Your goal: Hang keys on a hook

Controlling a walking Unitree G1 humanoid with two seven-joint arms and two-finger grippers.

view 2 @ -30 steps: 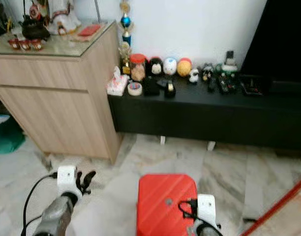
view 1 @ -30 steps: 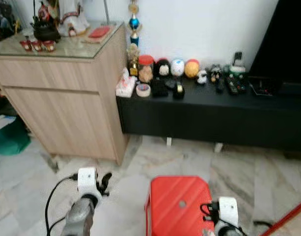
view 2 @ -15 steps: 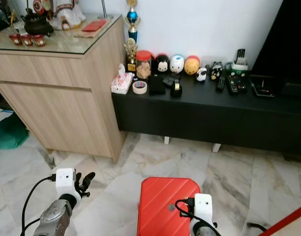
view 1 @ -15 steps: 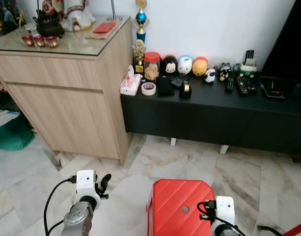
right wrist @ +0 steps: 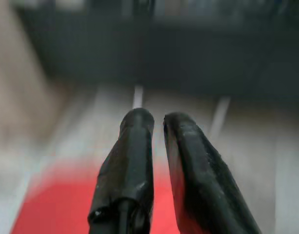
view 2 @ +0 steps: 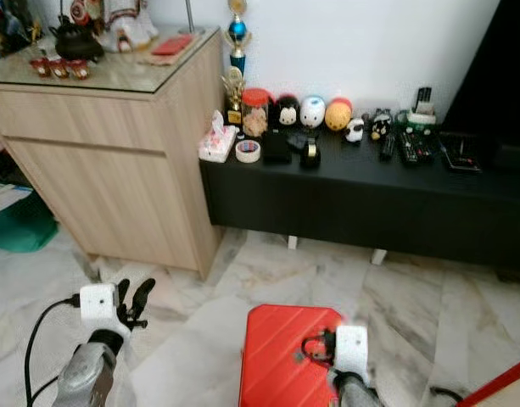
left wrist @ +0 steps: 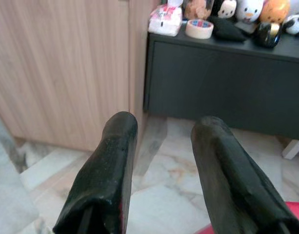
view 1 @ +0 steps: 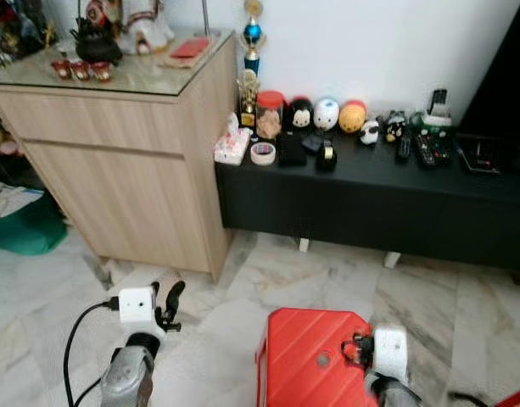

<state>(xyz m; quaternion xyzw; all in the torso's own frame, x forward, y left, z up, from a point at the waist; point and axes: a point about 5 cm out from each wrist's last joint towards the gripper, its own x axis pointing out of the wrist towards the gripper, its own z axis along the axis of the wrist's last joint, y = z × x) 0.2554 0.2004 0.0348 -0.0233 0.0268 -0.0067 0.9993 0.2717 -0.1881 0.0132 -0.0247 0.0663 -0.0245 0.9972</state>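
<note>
**A:** Keys: I can't pick them out. The small dark bits on the low black cabinet are too tiny to tell apart.

**B:** Any writing to go on?

**A:** Nothing legible. The tissue pack at the cabinet's left end has print on it, but it's too small to read. Just beside it lies a roll of tape, and behind that a red-lidded jar and a row of round figurines. Remote controls sit further right.

**B:** And the grippers?

**A:** The left gripper is low over the marble floor with its jaws apart and nothing between them, pointing at the corner where the wooden sideboard meets the black cabinet. The right gripper is above the red stool. Its jaws are together bar a sliver at the tips – that view is blurred, and I see nothing in them.

**B:** Room to move?

**A:** Open floor runs between the stool and the furniture. The sideboard's right edge stands flush against the cabinet's left end. The cabinet rests on short pale feet with a gap beneath. A green bag lies on the floor left of the sideboard, and a red strip cuts the lower right corner. On the sideboard's glass top are a dark teapot and a flat red packet. A trophy rises at the wall just beside it.
</note>
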